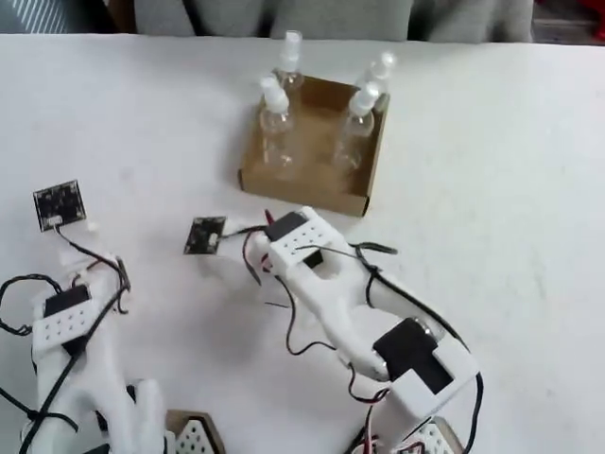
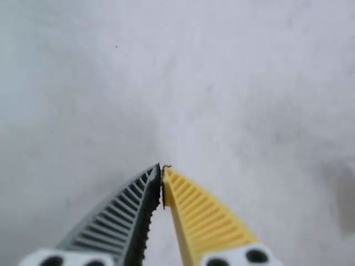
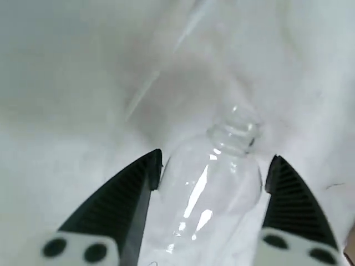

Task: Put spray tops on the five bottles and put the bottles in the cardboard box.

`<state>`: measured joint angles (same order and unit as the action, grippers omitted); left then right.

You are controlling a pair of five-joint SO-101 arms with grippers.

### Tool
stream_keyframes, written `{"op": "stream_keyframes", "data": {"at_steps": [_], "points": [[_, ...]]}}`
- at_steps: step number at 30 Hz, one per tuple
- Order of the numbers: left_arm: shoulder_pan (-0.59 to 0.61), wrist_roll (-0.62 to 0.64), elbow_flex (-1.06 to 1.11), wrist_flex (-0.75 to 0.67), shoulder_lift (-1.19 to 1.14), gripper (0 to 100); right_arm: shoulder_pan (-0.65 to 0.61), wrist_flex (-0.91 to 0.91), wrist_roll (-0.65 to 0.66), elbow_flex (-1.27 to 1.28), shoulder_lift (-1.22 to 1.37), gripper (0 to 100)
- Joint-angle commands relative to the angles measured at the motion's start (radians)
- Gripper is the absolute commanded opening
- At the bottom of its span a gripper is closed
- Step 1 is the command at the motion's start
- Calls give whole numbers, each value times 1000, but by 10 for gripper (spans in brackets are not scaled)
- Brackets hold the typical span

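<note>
Four bottles (image 1: 275, 121) already stand in the cardboard box (image 1: 302, 192), each with a spray top on it. The fifth bottle (image 3: 213, 183), its neck uncovered, is gripped between the fingers of the right end effector (image 3: 216, 160). The left end effector (image 2: 162, 169) is closed with nothing in it, above the tabletop (image 1: 492, 142). By my judgement, one top and one bottle are left. The near part of the box looks free. Beside the box the tabletop gives wide room for moving, but its far edge is not far behind the box.
</note>
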<state>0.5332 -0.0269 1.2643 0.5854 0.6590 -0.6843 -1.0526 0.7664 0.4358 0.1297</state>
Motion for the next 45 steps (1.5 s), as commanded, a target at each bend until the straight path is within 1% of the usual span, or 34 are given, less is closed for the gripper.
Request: {"op": "stream_keyframes", "data": {"at_steps": [1,3,10,12,14,17,21,25,31,36,38,43,45], "points": [[5,3,-54,-20,-1,23,15,12,-3,-37,-5,317],[5,3,-54,-20,-1,23,13,12,-3,-37,2,337],[5,3,-54,-20,-1,23,15,38,-5,-63,99,336],[5,3,-54,-20,-1,23,15,28,-5,-74,104,319],[5,3,-54,-20,-1,23,15,28,-9,-78,104,272],[5,3,-54,-20,-1,23,15,27,-17,-81,102,158],[5,3,-54,-20,-1,23,24,7,-106,-104,81,12],[5,3,-54,-20,-1,23,64,-113,-132,-158,18,15],[4,3,-54,-20,-1,23,117,-214,-133,-104,-143,16],[-10,3,-54,-20,-2,23,191,-206,-135,26,-314,16],[-30,3,-54,-20,-2,23,231,-180,-170,92,-371,16],[-107,11,-57,-3,-2,23,390,-85,-239,230,-460,16],[-143,11,-87,71,-1,23,476,-81,-261,233,-470,16]]}}
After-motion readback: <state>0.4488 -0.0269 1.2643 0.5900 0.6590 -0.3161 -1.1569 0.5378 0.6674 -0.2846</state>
